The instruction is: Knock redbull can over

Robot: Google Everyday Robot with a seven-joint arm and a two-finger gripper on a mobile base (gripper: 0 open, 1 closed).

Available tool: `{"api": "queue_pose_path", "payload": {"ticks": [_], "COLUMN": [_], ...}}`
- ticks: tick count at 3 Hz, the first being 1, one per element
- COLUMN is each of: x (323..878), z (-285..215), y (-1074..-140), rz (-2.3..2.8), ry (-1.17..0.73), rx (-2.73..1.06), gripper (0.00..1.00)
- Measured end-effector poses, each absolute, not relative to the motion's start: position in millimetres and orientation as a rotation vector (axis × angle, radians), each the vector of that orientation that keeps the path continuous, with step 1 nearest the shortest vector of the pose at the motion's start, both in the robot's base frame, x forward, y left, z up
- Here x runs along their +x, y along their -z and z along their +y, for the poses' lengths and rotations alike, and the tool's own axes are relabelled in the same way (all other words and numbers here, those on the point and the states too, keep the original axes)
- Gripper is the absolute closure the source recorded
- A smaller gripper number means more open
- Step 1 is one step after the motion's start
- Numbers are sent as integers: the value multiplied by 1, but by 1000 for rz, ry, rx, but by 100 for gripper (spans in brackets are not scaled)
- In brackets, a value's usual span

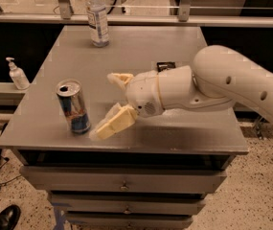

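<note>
White pump dispenser (17, 74): sitting on a ledge off the worktop's (174, 42) left side, well apart from the action.
Redbull can (73, 107): standing upright near the front-left corner, long axis vertical, open top showing.
Room round the can: bare surface is lying to its left and behind it. The front edge is running near its base, so I am judging a sideways push leftward safer than one toward the front.
Water bottle (97, 18): standing at the far edge, well apart.
Pincer (105, 104): hanging just right of the can, low over the worktop, fingers spread wide and gripping nothing. The near finger's tip is reaching just beside the can's base; whether it is touching, I cannot tell.
Black wrapper (166, 66): lying flat behind the arm.
Arm (222, 83): reaching in from the right.
</note>
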State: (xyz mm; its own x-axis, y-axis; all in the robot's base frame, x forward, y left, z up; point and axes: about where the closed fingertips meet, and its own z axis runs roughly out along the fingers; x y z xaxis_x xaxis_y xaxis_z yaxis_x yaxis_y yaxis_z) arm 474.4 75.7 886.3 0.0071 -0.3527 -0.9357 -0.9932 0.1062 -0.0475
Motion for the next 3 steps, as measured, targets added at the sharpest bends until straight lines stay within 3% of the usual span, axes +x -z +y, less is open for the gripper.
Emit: {"api": "queue_pose_path", "payload": {"ticks": [1,3], "x": [463,456], "z": [107,136], "y": [-886,-881], "rz": [1421,1403], "ry": [-987,-1051], "rx": [-1381,-1351], "gripper": [4,45]}}
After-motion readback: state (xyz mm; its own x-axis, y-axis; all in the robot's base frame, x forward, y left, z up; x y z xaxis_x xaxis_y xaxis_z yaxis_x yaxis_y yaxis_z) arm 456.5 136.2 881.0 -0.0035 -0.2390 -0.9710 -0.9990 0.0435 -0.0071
